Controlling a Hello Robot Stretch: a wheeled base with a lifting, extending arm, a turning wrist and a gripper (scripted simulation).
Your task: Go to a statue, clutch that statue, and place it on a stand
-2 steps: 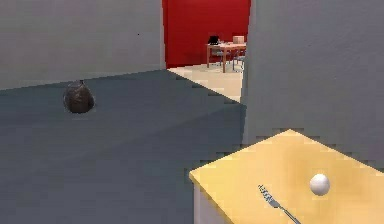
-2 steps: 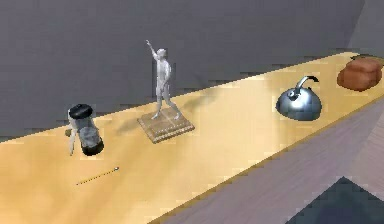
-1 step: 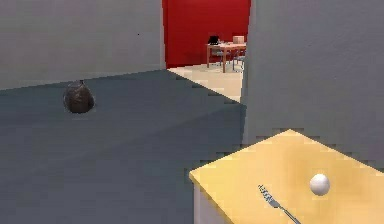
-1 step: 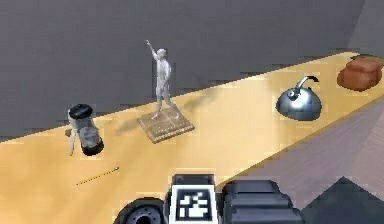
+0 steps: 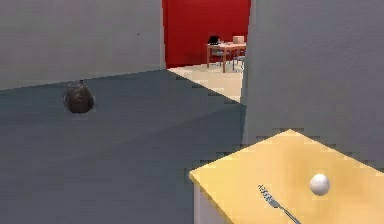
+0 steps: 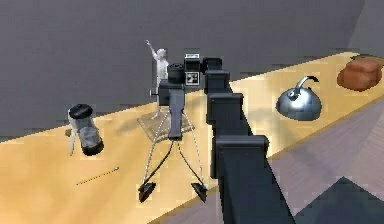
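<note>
In the arm side view, just left of 12 o'clock: white statue, upright, one arm raised, above the long yellow surface. Cannot tell whether standing on the wood or lifted clear of it. At the statue's 5 o'clock, the dark body of the jaws, with two thin fingers reaching down toward 6 o'clock across the wood. The jaws are spread; cannot tell whether holding anything. Dark arm rising from the 6 o'clock edge up to two small white squares at the statue's 3 o'clock.

On the same surface: dark jar at 9 o'clock, thin stick at 8 o'clock, silver kettle at 3 o'clock, brown lump at 2 o'clock.

In the forward view, at 5 o'clock, a yellow surface corner carrying a white ball and a slim utensil at the ball's 8 o'clock. At 9 o'clock, a dark round object on the grey floor. At 12 o'clock, a red wall with a table before it.
</note>
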